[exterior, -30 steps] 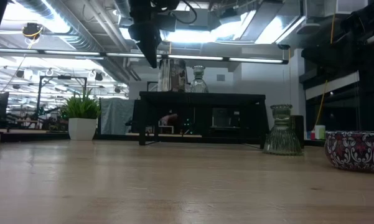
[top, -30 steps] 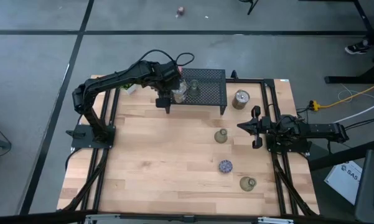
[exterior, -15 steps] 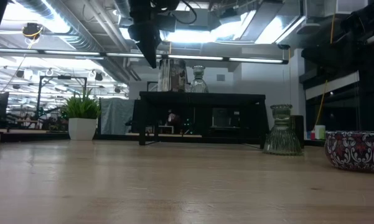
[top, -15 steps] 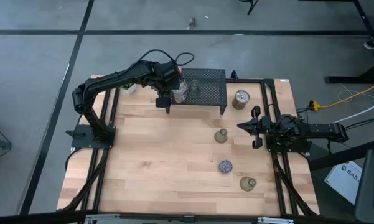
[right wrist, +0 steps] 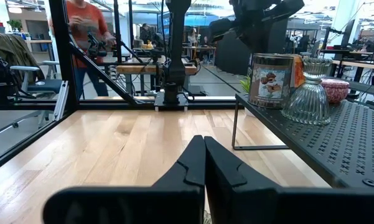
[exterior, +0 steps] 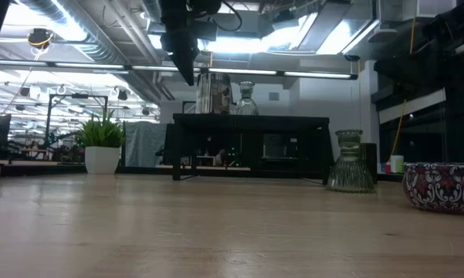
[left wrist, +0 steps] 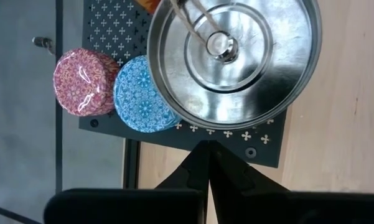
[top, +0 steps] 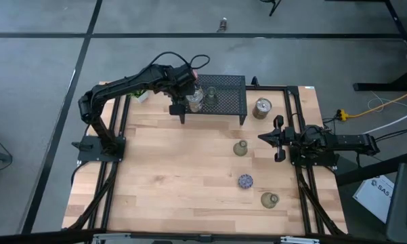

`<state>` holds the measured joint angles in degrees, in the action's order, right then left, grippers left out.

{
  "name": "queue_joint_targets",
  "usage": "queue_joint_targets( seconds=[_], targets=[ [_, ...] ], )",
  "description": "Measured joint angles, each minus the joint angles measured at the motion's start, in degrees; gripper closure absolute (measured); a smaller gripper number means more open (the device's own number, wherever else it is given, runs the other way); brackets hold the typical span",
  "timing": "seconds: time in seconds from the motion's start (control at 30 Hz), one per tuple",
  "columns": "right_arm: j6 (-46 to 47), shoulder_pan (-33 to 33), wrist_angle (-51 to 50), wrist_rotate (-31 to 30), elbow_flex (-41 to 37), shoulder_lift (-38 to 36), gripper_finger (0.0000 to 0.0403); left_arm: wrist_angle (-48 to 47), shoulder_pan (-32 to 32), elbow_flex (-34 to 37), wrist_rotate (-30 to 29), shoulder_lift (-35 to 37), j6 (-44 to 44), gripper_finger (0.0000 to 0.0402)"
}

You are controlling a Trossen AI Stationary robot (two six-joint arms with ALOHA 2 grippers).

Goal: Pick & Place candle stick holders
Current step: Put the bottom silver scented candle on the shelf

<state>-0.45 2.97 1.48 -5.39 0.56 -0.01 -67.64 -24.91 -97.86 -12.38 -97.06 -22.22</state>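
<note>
A jar with a shiny silver lid point(left wrist: 236, 56), a light blue tin point(left wrist: 140, 96) and a pink tin point(left wrist: 84, 81) stand on the black mesh rack point(top: 227, 85) at the table's far side, next to a clear glass holder point(top: 210, 96). My left gripper point(top: 183, 114) is shut and empty above the rack's near left edge, just left of the silver-lidded jar point(exterior: 212, 93). A silver-topped can point(top: 261, 107) stands right of the rack. An olive-grey holder point(top: 240, 148), a speckled dark blue tin point(top: 245, 181) and another olive holder point(top: 269, 199) stand on the table. My right gripper point(top: 267, 137) is shut and empty at the table's right side.
A small green potted plant point(exterior: 102, 143) stands at the far left of the table. The wooden table point(top: 169, 176) is bare on its left and middle. A person stands in the room beyond the table point(right wrist: 87, 37).
</note>
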Motion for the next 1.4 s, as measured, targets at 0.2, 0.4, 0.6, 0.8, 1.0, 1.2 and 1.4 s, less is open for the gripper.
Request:
queue_joint_targets(
  seconds=[0.2, 0.4, 0.6, 0.8, 1.0, 1.2, 1.4],
  targets=[
    [0.02, 0.02, 0.02, -0.02, 0.0, 0.0, 0.0402, -0.02, 0.04, 0.0, 0.02, 0.0, -0.03, 0.04],
    [0.0, 0.0, 0.02, 0.0, 0.0, 0.0, 0.0402, -0.04, 0.04, 0.0, 0.02, 0.0, -1.96, 0.04],
    [0.0, 0.02, 0.02, 0.0, -0.01, 0.0, 0.0402, 0.17, -0.33, 0.0, 0.02, 0.0, -2.6, 0.0399],
    [0.0, 0.01, 0.02, -0.01, -0.01, 0.0, 0.0402, 0.55, -0.48, 0.0, 0.14, 0.0, -2.58, 0.04],
    [0.02, 0.0, 0.0, -0.02, 0.0, 0.0, 0.0402, 3.47, -0.46, 0.0, 4.07, -0.21, -2.56, 0.04],
    [0.0, 0.0, 0.0, -0.02, 0.0, 0.0, 0.0402, 5.75, -0.44, 0.0, 4.57, -0.69, -2.56, 0.04],
    [0.0, 0.0, 0.01, 0.0, -0.01, 0.0, 0.0402, 5.49, -0.42, 0.02, 4.57, -0.7, -2.4, 0.04]
  ],
)
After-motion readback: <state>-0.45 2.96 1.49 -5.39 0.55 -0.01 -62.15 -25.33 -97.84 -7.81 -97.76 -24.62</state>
